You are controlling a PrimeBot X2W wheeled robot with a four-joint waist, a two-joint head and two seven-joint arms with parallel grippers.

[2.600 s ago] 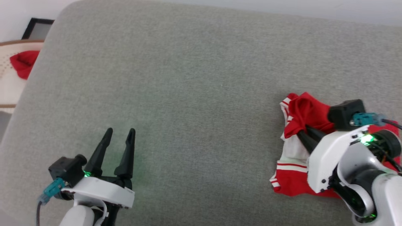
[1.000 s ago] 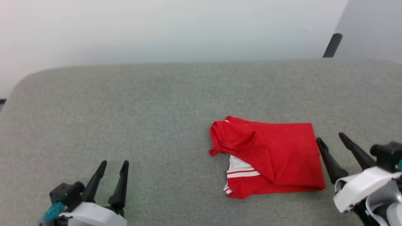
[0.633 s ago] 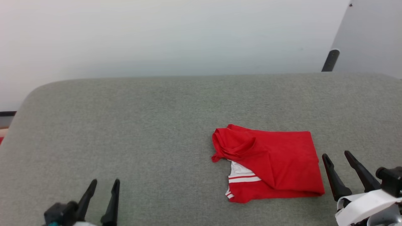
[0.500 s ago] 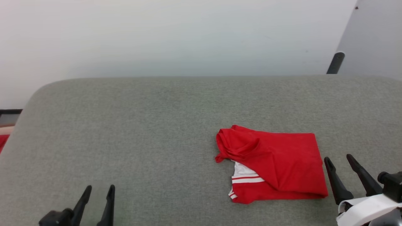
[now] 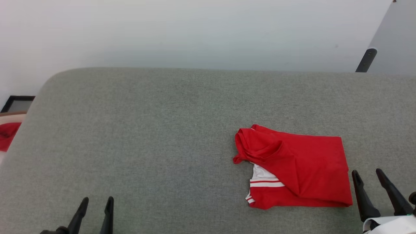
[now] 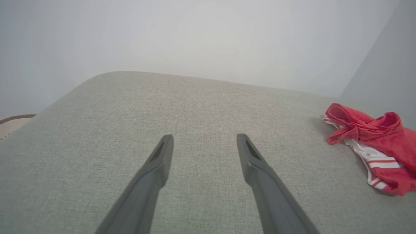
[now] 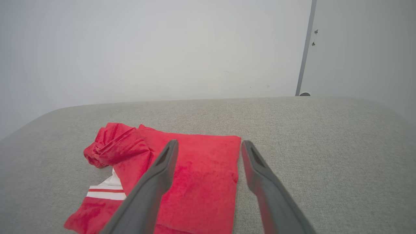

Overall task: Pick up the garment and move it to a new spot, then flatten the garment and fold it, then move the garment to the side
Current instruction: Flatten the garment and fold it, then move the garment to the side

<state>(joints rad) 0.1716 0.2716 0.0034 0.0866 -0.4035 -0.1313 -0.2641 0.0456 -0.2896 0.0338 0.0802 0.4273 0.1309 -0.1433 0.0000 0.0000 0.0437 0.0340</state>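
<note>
The garment (image 5: 302, 169) lies folded on the grey cushion (image 5: 162, 136), right of centre: a red rectangle with a bunched corner at its upper left and a white striped sleeve peeking out below. It also lies at the right edge of the left wrist view (image 6: 373, 143) and under the fingers in the right wrist view (image 7: 195, 175). My right gripper (image 5: 368, 171) stands open just right of the garment, apart from it. At the lower left, far from it, my left gripper (image 5: 96, 199) is open too.
A white wall rises behind the cushion. A dark pole (image 5: 365, 60) stands at the back right. Off the cushion's left edge a small red cloth (image 5: 7, 136) lies on a pale round-rimmed surface, with a black frame (image 5: 16, 103) behind it.
The right gripper has let go of the garment, which now lies folded flat. Both grippers drew back toward the bottom edge. The camera tilted up and swung, shifting the whole picture.
</note>
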